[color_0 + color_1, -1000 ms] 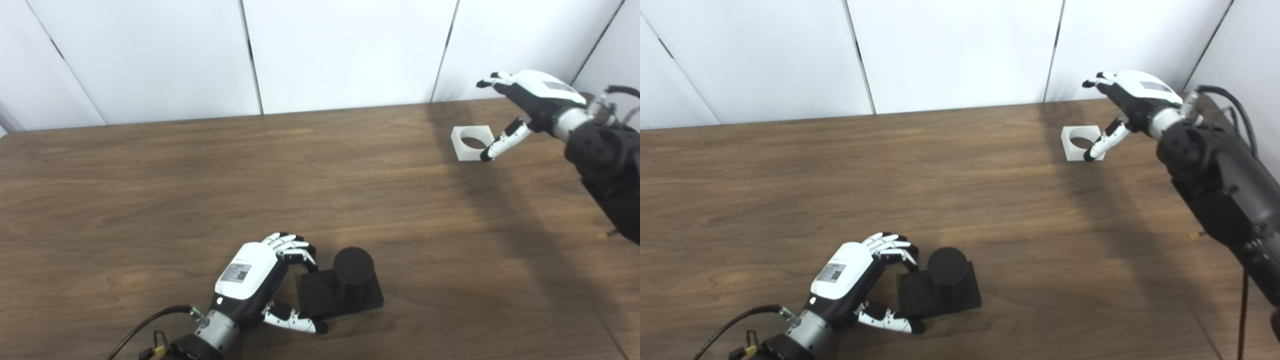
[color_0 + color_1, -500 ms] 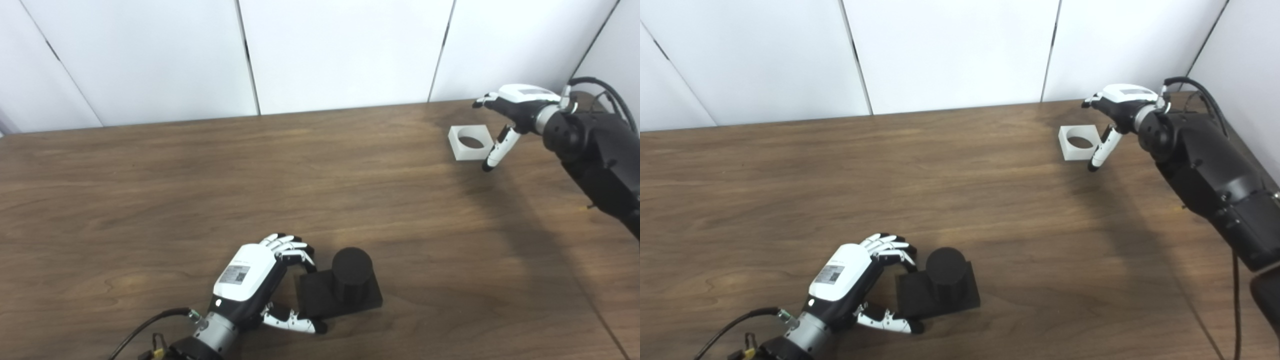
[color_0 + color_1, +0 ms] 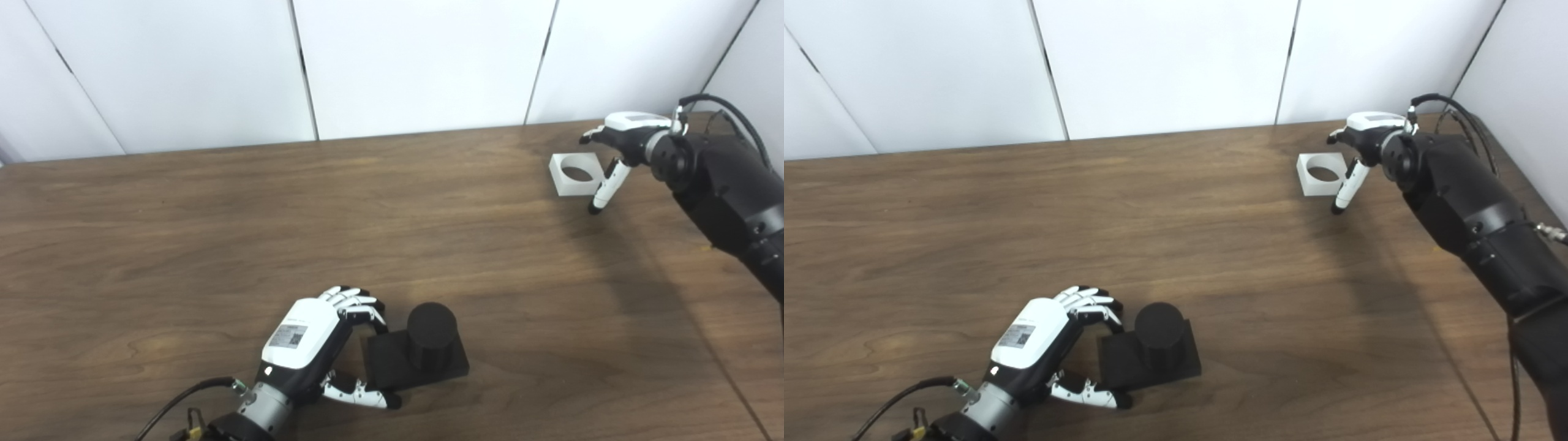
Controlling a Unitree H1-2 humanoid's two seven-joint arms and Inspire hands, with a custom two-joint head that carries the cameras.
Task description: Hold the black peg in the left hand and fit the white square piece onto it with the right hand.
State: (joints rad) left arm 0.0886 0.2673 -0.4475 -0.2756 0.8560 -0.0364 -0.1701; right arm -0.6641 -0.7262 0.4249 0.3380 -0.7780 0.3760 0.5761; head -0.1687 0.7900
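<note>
Right hand (image 3: 612, 144) beside white square piece (image 3: 574, 174)

We have brought our right hand (image 3: 621, 131) down from well above the white square piece (image 3: 576, 174) to hang low at its right side. Our thumb, which crossed the piece's near right corner, now points down beside that corner, and our forearm has swung in over the tabletop (image 3: 245, 208).

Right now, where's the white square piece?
The white square piece lies flat on the table at its far right, close to the back wall, with the right hand beside it, open.
</note>
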